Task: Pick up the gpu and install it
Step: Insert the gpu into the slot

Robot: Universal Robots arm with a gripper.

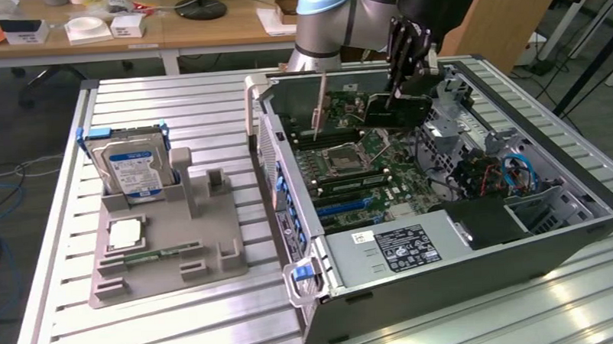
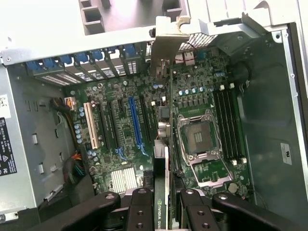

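In the exterior view my gripper (image 1: 406, 88) hangs over the open computer case (image 1: 444, 289) and is opening around the gpu (image 1: 395, 112), a dark card with a black cooler, just above the motherboard (image 1: 373, 177). In the wrist view the gpu (image 2: 166, 163) shows edge-on between my black fingers (image 2: 142, 207), with my gripper (image 2: 163, 198) opening around it. Its silver end bracket (image 2: 166, 45) reaches to the case's rear wall. The card hangs over the motherboard between the blue expansion slot (image 2: 136, 122) and the processor socket (image 2: 198, 137). I cannot tell whether its edge touches a slot.
On the exterior view's left a grey fixture tray (image 1: 167, 276) holds an upright hard drive (image 1: 133, 169) and a square processor chip (image 1: 125, 233). Inside the case sit the power supply (image 1: 412, 249), cables (image 1: 511, 172) and memory slots (image 2: 226, 125). Desks stand behind the slatted table (image 1: 182, 100).
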